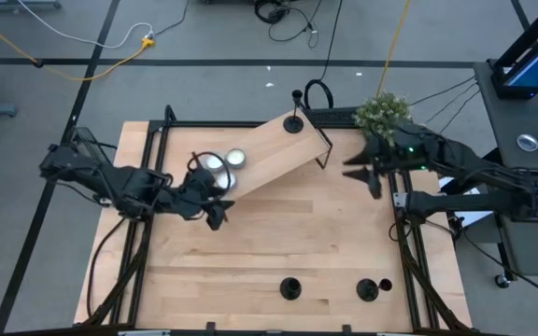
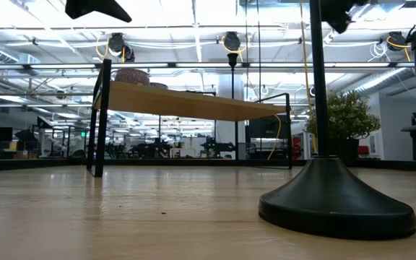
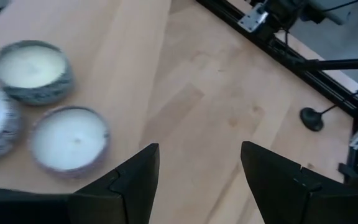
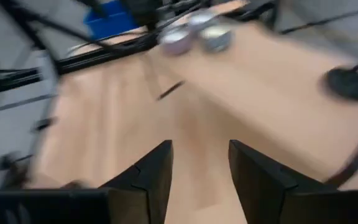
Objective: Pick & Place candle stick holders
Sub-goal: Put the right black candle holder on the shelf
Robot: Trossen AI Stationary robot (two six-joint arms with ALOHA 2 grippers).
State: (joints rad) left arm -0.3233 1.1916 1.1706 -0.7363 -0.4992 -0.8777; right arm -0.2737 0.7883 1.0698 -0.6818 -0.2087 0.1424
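Progress looks like one of three, judging by where things stand. Take the raised light-wood shelf on its black wire legs (image 1: 278,149) as your landmark. One small black candlestick holder with a round base and thin stem (image 1: 294,122) already stands on the shelf's far end, near the bushy green potted plant (image 1: 382,110). At the shelf's other end you have three round silver-white tealight tins (image 1: 220,168), which are not part of the job.

Two more black candlestick holders wait on the bare light-wood table (image 1: 250,261), well away from the shelf along the near edge: one (image 1: 290,287) roughly in line with the shelf's middle, the other (image 1: 368,289) off towards the right arm's side.

Your left gripper (image 1: 215,213) hangs just beside the tealight end of the shelf, fingers parted and holding nothing. Your right gripper (image 1: 367,175) hovers just off the shelf's plant-side end, fingers likewise apart and empty; its wrist view is streaked.

You still have both remaining holders to fetch from the near edge and place.
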